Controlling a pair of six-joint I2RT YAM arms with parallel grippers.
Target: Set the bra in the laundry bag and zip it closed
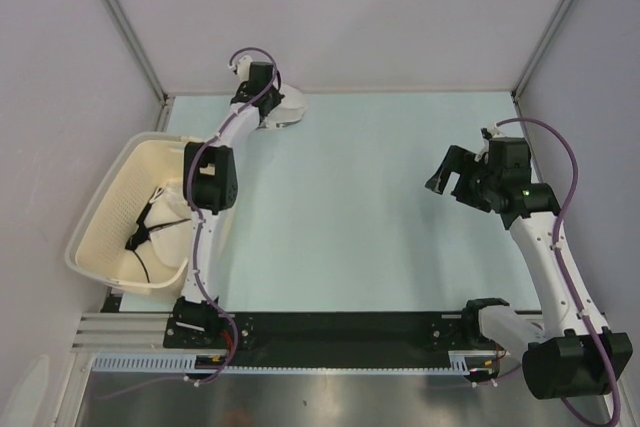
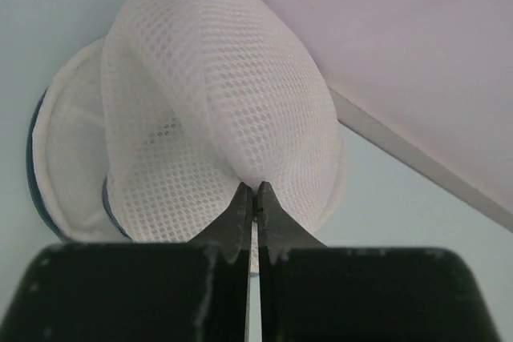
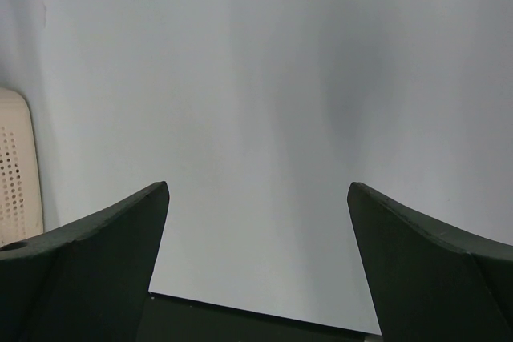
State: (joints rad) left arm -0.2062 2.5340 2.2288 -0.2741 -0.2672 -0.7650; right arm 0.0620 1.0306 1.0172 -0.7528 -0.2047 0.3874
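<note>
The laundry bag (image 1: 289,105) lies at the table's far edge against the back wall. In the left wrist view its white mesh (image 2: 216,94) is pulled up into a fold, with a dark blue edge along its round rim. My left gripper (image 2: 252,191) is shut on that fold of mesh; in the top view it (image 1: 271,118) is just left of the bag. The bra seems to be the black strappy garment in the basket, partly behind my left arm. My right gripper (image 1: 452,179) hangs open over the right half of the table, with nothing between its fingers (image 3: 120,230).
A cream slotted basket (image 1: 100,217) stands at the left edge and holds a black strappy garment (image 1: 148,232). Grey walls close in the back and both sides. A black strip (image 1: 340,327) runs along the near edge between the arm bases.
</note>
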